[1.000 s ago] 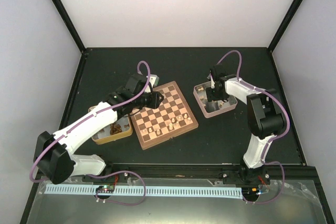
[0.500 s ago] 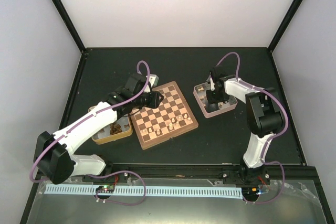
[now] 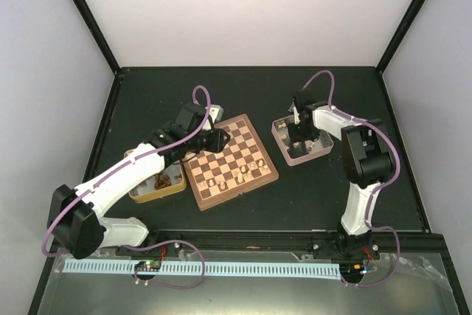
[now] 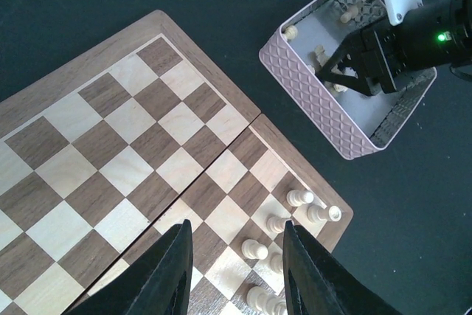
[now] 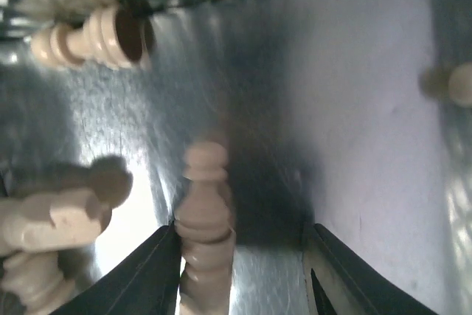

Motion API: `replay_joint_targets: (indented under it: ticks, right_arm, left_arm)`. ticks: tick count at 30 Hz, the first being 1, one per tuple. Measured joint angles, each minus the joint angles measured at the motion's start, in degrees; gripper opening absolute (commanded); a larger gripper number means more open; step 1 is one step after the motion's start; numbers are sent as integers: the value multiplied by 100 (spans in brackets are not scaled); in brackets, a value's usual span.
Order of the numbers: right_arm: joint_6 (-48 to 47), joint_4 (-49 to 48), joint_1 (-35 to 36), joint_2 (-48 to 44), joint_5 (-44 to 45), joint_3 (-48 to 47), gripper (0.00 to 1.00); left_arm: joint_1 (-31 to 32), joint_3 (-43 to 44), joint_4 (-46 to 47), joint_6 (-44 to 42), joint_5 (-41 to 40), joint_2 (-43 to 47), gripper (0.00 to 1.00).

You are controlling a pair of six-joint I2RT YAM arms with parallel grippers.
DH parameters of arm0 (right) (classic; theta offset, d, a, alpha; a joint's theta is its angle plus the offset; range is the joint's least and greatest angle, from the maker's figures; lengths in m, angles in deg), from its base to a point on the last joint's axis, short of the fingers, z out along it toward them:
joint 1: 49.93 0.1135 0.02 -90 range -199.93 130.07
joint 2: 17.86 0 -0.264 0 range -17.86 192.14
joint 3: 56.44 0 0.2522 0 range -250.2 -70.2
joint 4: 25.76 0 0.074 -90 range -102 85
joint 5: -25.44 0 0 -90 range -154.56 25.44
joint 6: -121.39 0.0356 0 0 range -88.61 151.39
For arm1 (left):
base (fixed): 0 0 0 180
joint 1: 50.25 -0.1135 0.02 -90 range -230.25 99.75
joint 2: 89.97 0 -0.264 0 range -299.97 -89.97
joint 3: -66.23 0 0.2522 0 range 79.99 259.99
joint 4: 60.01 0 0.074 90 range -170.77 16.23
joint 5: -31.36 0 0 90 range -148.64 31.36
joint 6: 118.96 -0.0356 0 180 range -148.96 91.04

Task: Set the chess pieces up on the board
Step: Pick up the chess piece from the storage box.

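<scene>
The right arm (image 3: pixel 352 154) has swung slightly leftward; the right pincer (image 5: pixel 240 256) stands half-open in the pink basket (image 4: pixel 310 90), with a cream chess piece (image 5: pixel 206 212) lying between its fingers, against one of them. The left pincer (image 4: pixel 236 256), partly open and empty, hangs over the board (image 4: pixel 110 145) near standing chess pieces (image 4: pixel 299 198) at lower right.

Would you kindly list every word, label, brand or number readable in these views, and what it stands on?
None can be read. The board, the chess pieces and the patterned basket bear no lettering; a small red-marked part on the near rail is too small to make out.
</scene>
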Motion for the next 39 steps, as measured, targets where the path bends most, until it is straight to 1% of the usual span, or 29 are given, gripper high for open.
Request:
replay_joint_targets:
  ticks: [4, 8, 15, 18, 22, 25, 30, 32, 36, 39]
  right_arm:
    - [-42, -17, 2, 197, 15, -214, 39]
    - [-63, -24, 0, 199, 35, -216, 27]
    - [11, -33, 0, 208, 44, -216, 15]
    - [63, -48, 0, 208, 42, -216, 14]
    - [155, -179, 0, 166, 11, -162, 14]
    - [173, -387, 0, -120, -109, 116, 14]
    - [179, -782, 0, -1093, -601, 538, 14]
    - [208, -1040, 4, -1513, -1108, 632, 14]
    - [236, -1425, 179, -1880, -2015, 638, 14]
    - [122, -1626, 570, -1974, -2601, 638, 14]
  left_arm:
    - [-9, 0, 0, 2, 31, 0, 35]
    - [-26, 0, 0, 2, 48, 0, 35]
    - [-26, 0, 0, 2, 66, 0, 35]
    - [-26, 0, 2, 4, 68, 0, 35]
    - [-26, -39, 55, 11, 68, 33, 36]
    - [-26, -162, 140, 59, 70, 197, 37]
    - [-52, -365, 442, 146, 131, 623, 41]
    - [-94, -485, 662, 249, 212, 857, 46]
    - [-234, -599, 988, 557, 442, 1158, 56]
    - [-433, -601, 1228, 890, 820, 1239, 61]
